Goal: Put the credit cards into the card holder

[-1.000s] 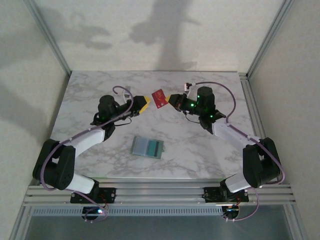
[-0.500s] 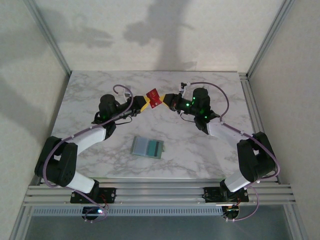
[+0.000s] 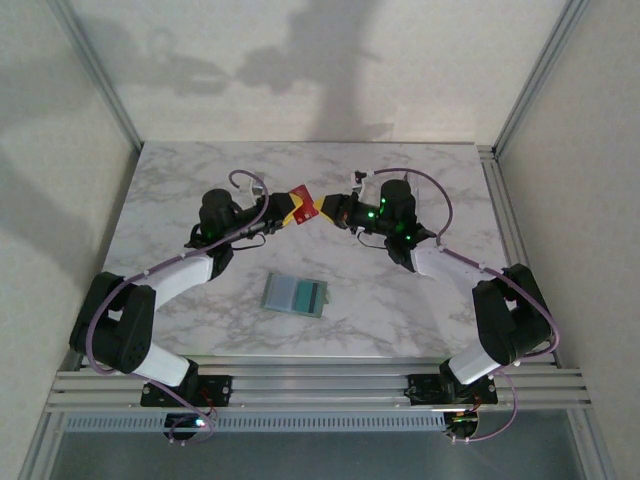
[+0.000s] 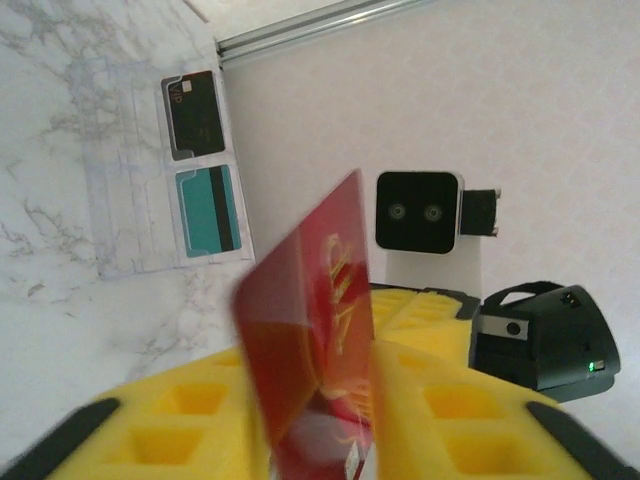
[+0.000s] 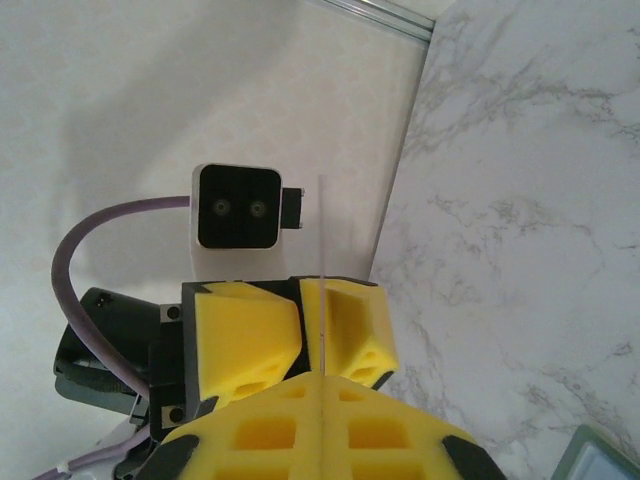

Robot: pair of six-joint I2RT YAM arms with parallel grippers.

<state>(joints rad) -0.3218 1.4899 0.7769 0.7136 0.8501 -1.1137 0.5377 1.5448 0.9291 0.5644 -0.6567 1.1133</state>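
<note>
Yellow-padded left gripper: raised above the far middle of the marble table; in the left wrist view its pads are drawn in to a narrow gap on one end of the red credit card.
Card holder: laid open and flat on the table, nearer the arm bases and well apart from both grippers.
Slots: a teal card and a dark card are seen already seated side by side in the holder.
Red credit card: held in the air between the two grippers, clear of the table.
Right gripper: fully closed on the opposite end of the same card, whose thin edge is seen pinched between its pads in the right wrist view.
Step in hand: a handover between the arms is judged to be under way, as the left gripper is closing on the card held by the right.
Done: two cards are judged stowed.
Left: one grip is to be released, then the red card carried to the holder and slid into a free slot.
</note>
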